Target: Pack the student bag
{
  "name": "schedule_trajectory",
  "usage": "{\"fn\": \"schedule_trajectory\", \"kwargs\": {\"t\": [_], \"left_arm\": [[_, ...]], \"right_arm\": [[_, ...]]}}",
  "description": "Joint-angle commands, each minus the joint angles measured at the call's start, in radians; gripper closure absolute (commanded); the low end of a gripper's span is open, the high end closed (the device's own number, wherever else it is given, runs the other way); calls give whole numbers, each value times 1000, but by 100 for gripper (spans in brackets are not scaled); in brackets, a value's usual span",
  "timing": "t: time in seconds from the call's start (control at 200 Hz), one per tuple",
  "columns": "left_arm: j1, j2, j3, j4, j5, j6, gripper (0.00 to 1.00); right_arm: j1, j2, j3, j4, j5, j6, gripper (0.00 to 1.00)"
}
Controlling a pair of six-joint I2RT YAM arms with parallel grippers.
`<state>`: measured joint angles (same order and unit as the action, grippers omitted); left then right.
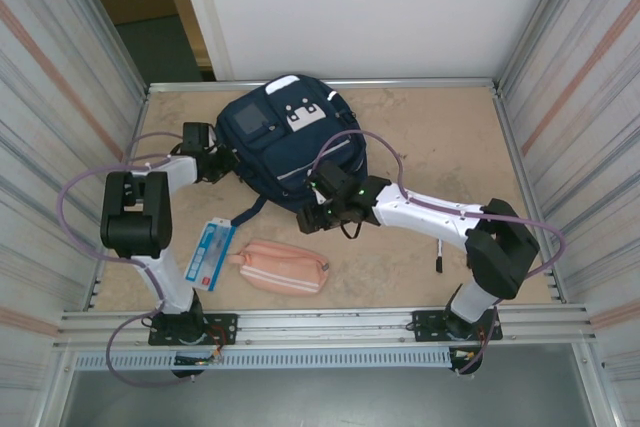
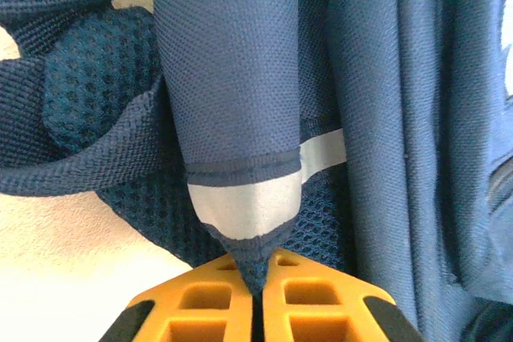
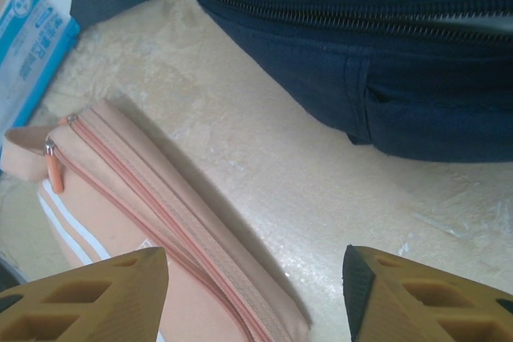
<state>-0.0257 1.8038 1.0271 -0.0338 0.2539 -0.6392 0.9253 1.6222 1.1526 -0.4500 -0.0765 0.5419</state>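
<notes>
Found student bag [image 1: 290, 147] lying flat at rear centre of tabletop [image 1: 440, 137]. Noted left end effector [image 2: 256, 274] clamped on its navy strap tip (white-banded). Recorded right end effector [image 3: 255, 266] gaping, holding nothing, between bag and pink pouch [image 3: 120, 198].

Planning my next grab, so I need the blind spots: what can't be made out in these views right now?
Top view: the right arm covers part of the backpack's near edge.
Top view: small dark object by the right arm, too small to identify.
Right wrist view: blue packet cut off by the left edge; print blurred.
</notes>
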Motion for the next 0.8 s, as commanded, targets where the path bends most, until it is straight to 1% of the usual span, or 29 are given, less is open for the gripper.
{"fn": "schedule_trajectory", "kwargs": {"t": [0.0, 0.115, 0.195, 0.256, 0.351, 0.386, 0.426, 0.496, 0.566, 0.641, 0.757, 0.797], "left_arm": [[-34, -105, -56, -2, 14, -37, 95], [-128, -210, -83, -84, 20, -36, 96], [-208, -290, -114, -130, -43, -55, 96], [-263, -345, -143, -155, -104, -96, 96], [-337, -409, -193, -153, -147, -158, 96], [-360, -419, -210, -144, -147, -189, 96], [-381, -422, -225, -144, -137, -242, 96], [-399, -412, -239, -146, -71, -334, 97], [-410, -408, -262, -109, -12, -377, 97], [-429, -429, -283, -98, -30, -416, 97], [-459, -494, -288, -129, -65, -493, 96], [-472, -516, -291, -125, -76, -493, 96]], "right_arm": [[-22, 36, 55, -3, 35, -1, 41], [-64, 97, 64, 55, -32, 8, 43], [-94, 135, 73, 67, -25, -4, 44], [-125, 159, 74, 86, -25, -9, 44], [-182, 201, 76, 130, -31, -32, 46], [-205, 219, 84, 138, -36, -49, 47], [-233, 237, 88, 162, -79, -83, 48], [-273, 240, 74, 222, -167, -142, 49], [-290, 208, 54, 251, -200, -189, 49], [-281, 128, 21, 262, -187, -237, 48], [-237, -34, -83, 294, -66, -288, 48], [-184, -92, -136, 330, -7, -355, 48]]}}
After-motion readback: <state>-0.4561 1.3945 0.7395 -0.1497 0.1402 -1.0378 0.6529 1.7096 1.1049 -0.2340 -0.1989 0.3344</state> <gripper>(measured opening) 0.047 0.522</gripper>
